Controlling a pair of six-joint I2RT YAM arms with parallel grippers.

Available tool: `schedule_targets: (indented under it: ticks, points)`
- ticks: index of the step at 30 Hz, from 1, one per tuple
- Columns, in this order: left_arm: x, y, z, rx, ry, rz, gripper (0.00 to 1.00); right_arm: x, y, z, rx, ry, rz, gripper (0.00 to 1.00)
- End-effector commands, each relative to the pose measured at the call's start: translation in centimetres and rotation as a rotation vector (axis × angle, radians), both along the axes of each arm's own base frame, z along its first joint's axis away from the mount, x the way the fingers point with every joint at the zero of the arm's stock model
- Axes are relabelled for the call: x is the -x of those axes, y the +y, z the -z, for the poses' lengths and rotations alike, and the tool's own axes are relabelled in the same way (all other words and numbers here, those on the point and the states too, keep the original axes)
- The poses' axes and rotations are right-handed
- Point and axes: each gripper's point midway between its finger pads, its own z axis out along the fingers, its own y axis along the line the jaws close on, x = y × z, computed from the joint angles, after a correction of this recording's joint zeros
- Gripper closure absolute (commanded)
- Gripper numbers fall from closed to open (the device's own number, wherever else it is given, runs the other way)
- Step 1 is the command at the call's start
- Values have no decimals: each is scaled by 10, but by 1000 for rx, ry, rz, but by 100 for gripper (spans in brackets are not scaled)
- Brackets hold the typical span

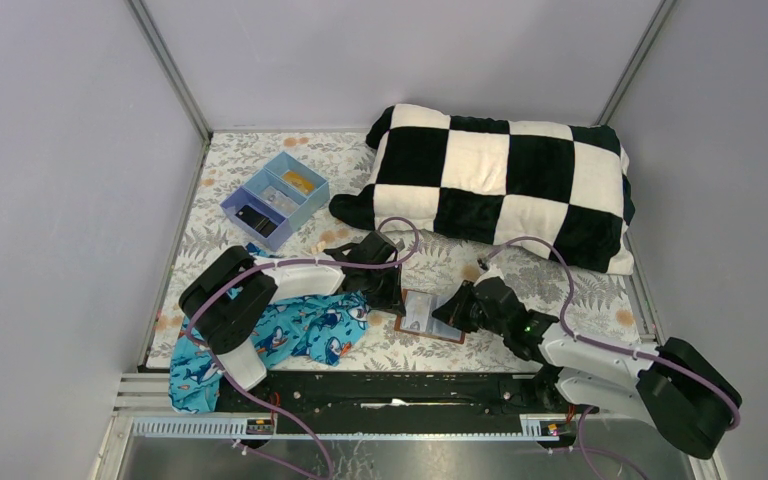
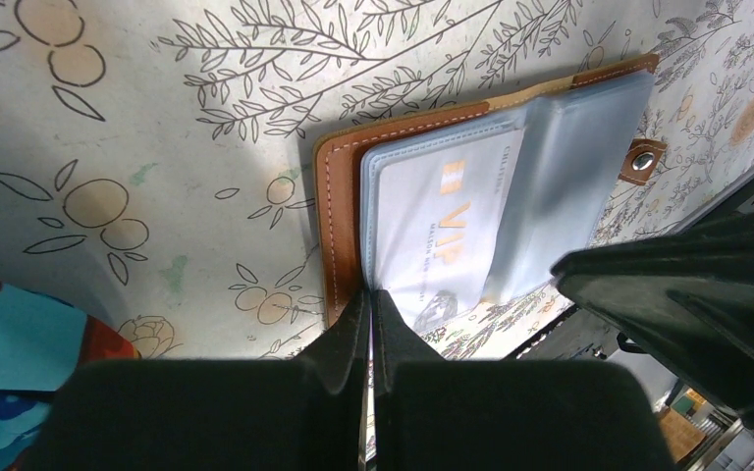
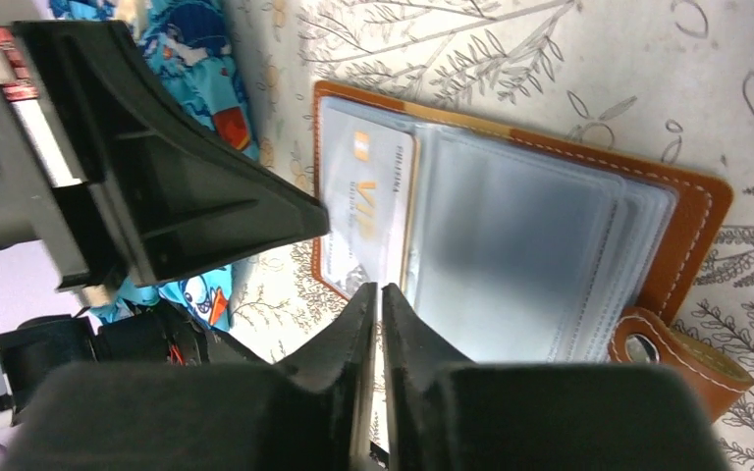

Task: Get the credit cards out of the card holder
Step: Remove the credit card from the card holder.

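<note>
The brown card holder [image 1: 428, 315] lies open on the floral cloth between my two grippers. It also shows in the left wrist view [image 2: 339, 186] and the right wrist view [image 3: 692, 211]. A whitish credit card [image 2: 442, 226] marked VIP sits in its outer grey sleeve and shows in the right wrist view too [image 3: 363, 211]. My left gripper [image 2: 371, 294] is shut, its tips pinching the sleeve's corner by the brown edge. My right gripper [image 3: 375, 290] is just starting to open, its tips at the card's near edge. Other cards are hidden in the sleeves.
A blue shark-print cloth [image 1: 305, 335] lies left of the wallet under the left arm. A blue divided tray [image 1: 275, 198] stands at the back left. A black-and-white checked pillow [image 1: 500, 180] fills the back right.
</note>
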Motion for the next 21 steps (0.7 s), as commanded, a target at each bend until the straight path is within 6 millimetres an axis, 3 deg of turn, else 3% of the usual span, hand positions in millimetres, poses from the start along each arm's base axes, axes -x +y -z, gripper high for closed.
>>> schedule_targets:
  ticks: [1, 5, 10, 17, 21]
  points:
    - [4, 14, 14, -69, -14, 10, 100, -3, 7, 3, 5, 9, -26, 81]
    - [6, 11, 13, -52, -7, 29, 100, -8, 15, 6, -25, 30, -18, 72]
    - [12, 9, 13, -34, 13, 54, 100, -11, 4, 24, 27, 96, 40, 60]
    - [25, 2, 20, 25, 82, 94, 100, -5, -10, 47, 83, 194, 115, 61]
    - [27, 0, 27, 25, 100, 101, 100, -3, -3, 51, 36, 206, 97, 62]
